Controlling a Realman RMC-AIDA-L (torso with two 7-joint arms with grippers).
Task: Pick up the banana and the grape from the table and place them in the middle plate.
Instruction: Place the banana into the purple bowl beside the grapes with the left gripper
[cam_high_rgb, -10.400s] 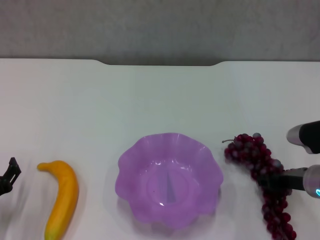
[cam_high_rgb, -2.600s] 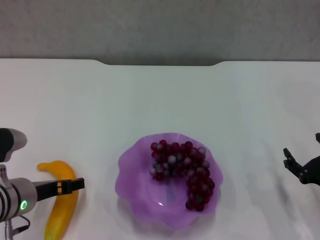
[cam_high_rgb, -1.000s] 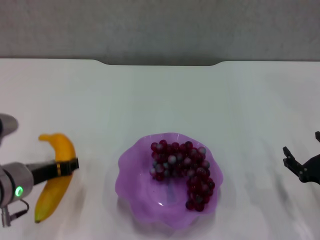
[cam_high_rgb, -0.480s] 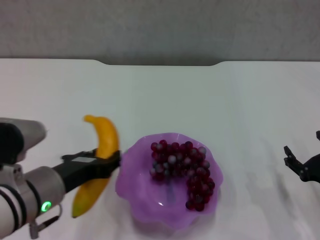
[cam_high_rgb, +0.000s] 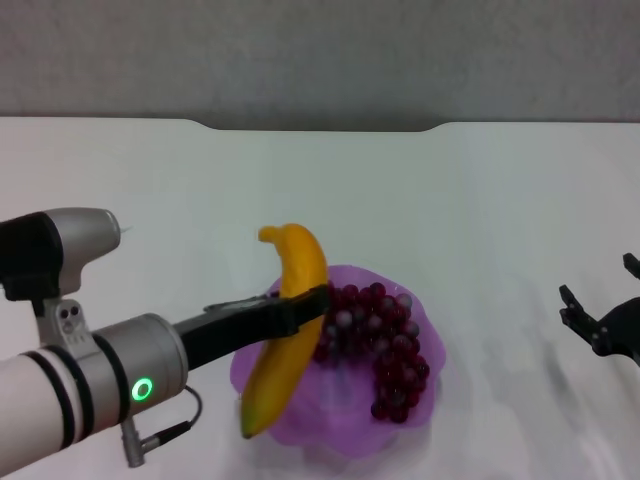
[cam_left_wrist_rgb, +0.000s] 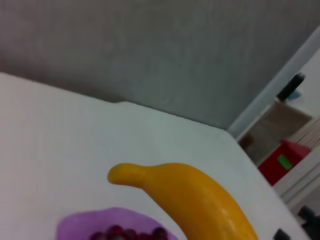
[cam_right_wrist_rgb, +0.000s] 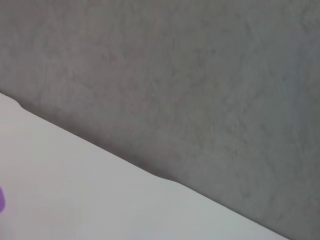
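Now pinching banana (cam_high_rgb: 285, 330) at mid-length in left gripper (cam_high_rgb: 305, 305), above plate (cam_high_rgb: 418, 330) at its 9 o'clock rim; grape (cam_high_rgb: 375, 335) inside. Probably stiff, glossy, slippery: best gripped mid-body. Right gripper (cam_high_rgb: 600, 322) spread, idle at 3 o'clock over surface (cam_high_rgb: 350, 190).

Yellow banana (cam_high_rgb: 285, 330) hangs tilted over the purple scalloped plate (cam_high_rgb: 420, 330) on the white tabletop (cam_high_rgb: 330, 190); dark red grape bunch (cam_high_rgb: 385, 345) lies inside.

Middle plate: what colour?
Translucent purple; the middle plate shows best in the head view.
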